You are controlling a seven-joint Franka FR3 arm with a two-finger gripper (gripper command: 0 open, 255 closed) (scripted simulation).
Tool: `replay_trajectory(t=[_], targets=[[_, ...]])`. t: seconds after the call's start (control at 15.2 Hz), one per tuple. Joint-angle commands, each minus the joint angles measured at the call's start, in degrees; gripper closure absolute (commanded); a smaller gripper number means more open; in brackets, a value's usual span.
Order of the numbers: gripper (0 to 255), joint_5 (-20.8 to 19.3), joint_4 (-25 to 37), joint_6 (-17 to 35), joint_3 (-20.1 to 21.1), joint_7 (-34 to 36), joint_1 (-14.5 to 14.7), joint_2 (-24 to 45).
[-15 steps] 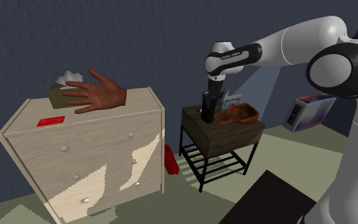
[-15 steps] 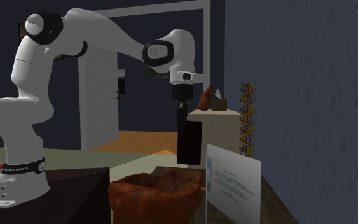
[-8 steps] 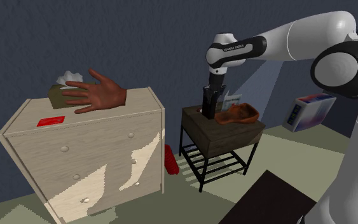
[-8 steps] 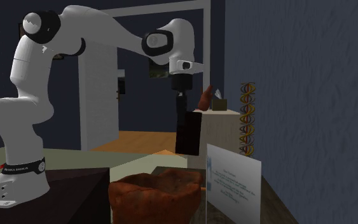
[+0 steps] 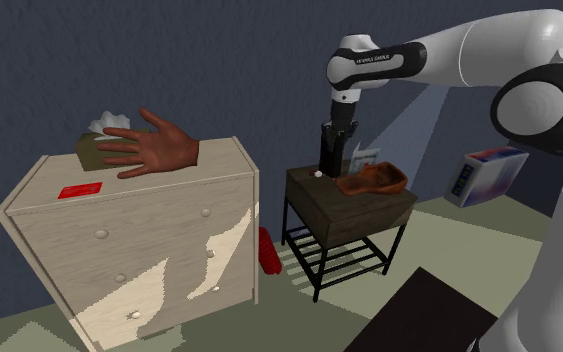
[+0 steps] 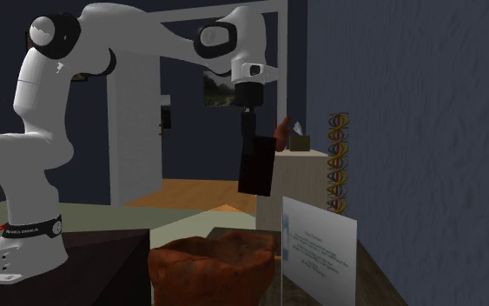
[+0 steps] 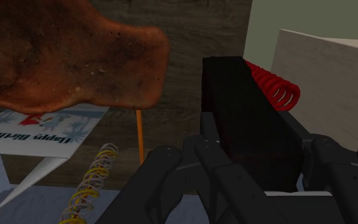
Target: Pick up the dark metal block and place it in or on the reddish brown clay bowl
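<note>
The all-black two-finger gripper (image 6: pixel 248 130) is clamped on the top end of the tall dark rectangular block (image 6: pixel 256 163), which hangs upright below it; the fingers (image 7: pixel 190 168) press its sides with no gap showing. From where I stand the block looks clear of the small dark wooden side table (image 5: pixel 307 186), so I'd call the pick-up done; the carry and the set-down are left.

The rough reddish-brown clay bowl (image 5: pixel 374 180) sits on the same table, just beside the block, toward the shoulder view's right; nothing lies in it that I can see. The block's lower end seems to ride above the bowl's rim, though not by much; I'd want it a touch higher before it slides across.

The rim is ragged and uneven; a long block set down on end could tip there. A white greeting card (image 6: pixel 316 252) stands close by the bowl, the one thing near enough to catch. Above the table the air is open; the pale chest of drawers (image 5: pixel 129 250) is well apart.
</note>
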Motion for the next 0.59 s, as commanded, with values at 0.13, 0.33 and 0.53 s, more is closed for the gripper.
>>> replay_trajectory(t=[0.13,0.33,0.53], targets=[[255,-0.03,3.14,-3.16,-0.03,0.05,-0.05,-0.04],[255,0.00,5.67,-5.53,-0.06,0.04,-0.13,0.12],[255,0.05,8.42,-7.97,-0.09,0.02,-0.23,0.43]])
